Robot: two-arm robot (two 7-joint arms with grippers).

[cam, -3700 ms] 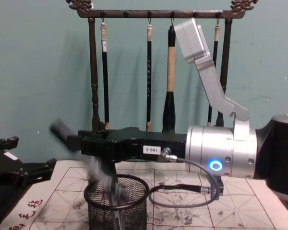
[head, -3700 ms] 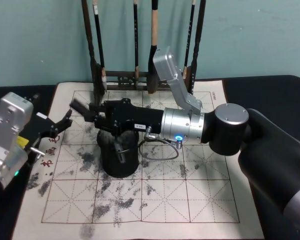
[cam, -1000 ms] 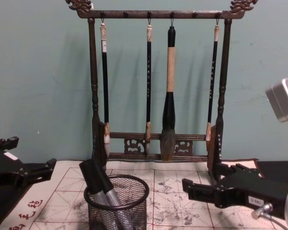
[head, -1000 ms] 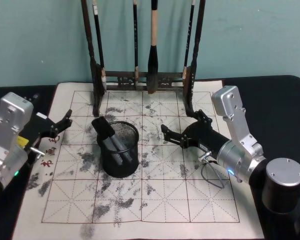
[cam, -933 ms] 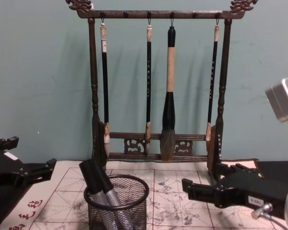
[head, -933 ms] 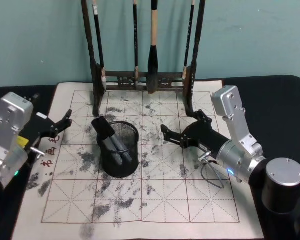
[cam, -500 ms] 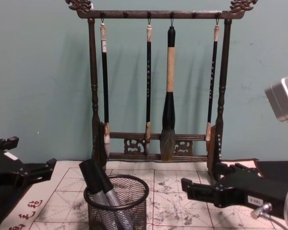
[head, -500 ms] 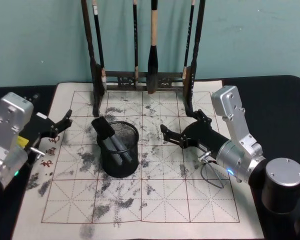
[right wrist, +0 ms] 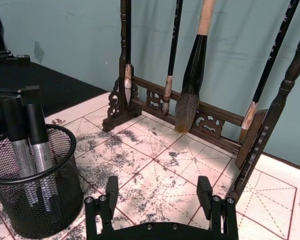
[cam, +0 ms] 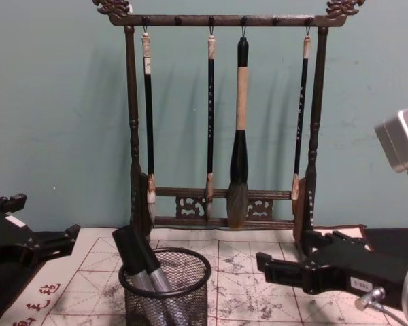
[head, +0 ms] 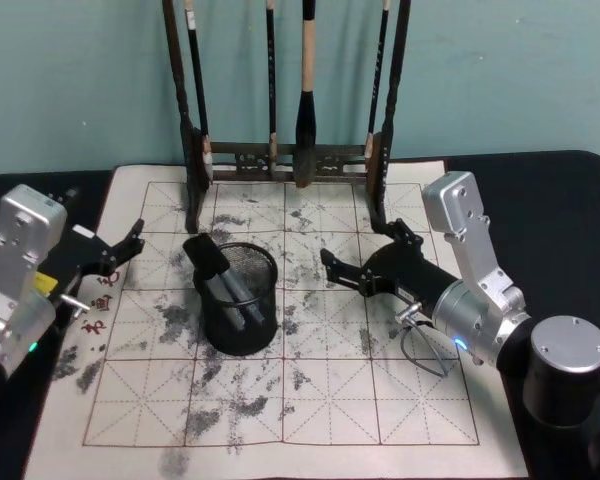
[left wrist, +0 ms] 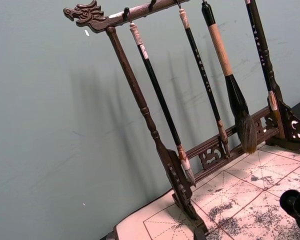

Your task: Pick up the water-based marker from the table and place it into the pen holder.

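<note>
Two markers (head: 225,285) in pen holder (head: 242,335), lower ends mesh-veiled.

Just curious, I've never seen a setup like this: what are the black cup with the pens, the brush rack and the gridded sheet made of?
The pen holder looks like black-painted wire mesh, likely metal: you see through its wall to the markers. The brush rack seems to be dark varnished wood, with turned posts and carved ends. The gridded sheet looks like matte paper or felt, ink-stained; which one is unclear.
</note>
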